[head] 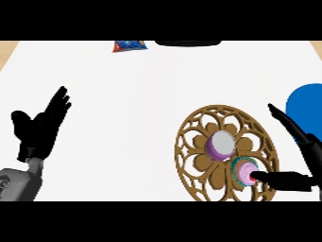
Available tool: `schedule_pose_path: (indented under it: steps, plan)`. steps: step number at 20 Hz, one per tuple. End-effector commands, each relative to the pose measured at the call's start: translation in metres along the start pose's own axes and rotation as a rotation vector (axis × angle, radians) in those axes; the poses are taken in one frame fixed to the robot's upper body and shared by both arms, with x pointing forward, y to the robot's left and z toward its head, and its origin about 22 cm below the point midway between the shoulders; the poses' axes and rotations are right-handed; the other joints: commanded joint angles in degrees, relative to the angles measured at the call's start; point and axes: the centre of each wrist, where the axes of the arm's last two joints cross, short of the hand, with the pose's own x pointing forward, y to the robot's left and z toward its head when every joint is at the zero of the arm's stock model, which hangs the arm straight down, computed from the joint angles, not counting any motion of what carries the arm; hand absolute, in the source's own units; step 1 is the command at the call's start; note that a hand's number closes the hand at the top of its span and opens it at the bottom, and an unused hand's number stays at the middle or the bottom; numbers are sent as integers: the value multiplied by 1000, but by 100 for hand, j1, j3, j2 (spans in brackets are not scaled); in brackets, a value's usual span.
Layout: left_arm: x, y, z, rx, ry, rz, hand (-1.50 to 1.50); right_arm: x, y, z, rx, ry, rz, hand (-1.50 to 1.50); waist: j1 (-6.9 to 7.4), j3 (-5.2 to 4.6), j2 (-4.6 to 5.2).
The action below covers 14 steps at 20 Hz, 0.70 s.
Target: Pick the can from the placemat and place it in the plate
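The purple can (220, 144) stands on the brown openwork placemat (191, 142), near its centre, on the white tabletop (142, 94). A second round purple-and-green object (243, 171) sits just beside it. The right hand (309, 163) has its fingers (289, 124) extended and spread, thumb tip touching that second object. The blue plate (317, 106) lies at the right. The left hand (39, 127) rests open at the left, fingers up.

White counter (135, 118): placemat (198, 156), plate (317, 108), packet (128, 45).
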Motion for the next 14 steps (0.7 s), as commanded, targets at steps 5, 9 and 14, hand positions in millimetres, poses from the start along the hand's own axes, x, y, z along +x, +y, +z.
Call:
schedule_pose_path:
  steps: [5, 9, 14]
  plan:
    - [-4, -1, -2, -10, 14, 1, 0, 35, -2, -16, 171, 123, 151, -150, 24, 3, 10]
    - [-12, 2, -5, 10, -12, -8, 0, 51, 15, -30, 225, 174, 246, -150, 30, 1, 20]
    - [17, 15, -1, 3, 2, 4, 0, 39, 15, -26, 271, 250, 348, -150, 43, 7, 6]
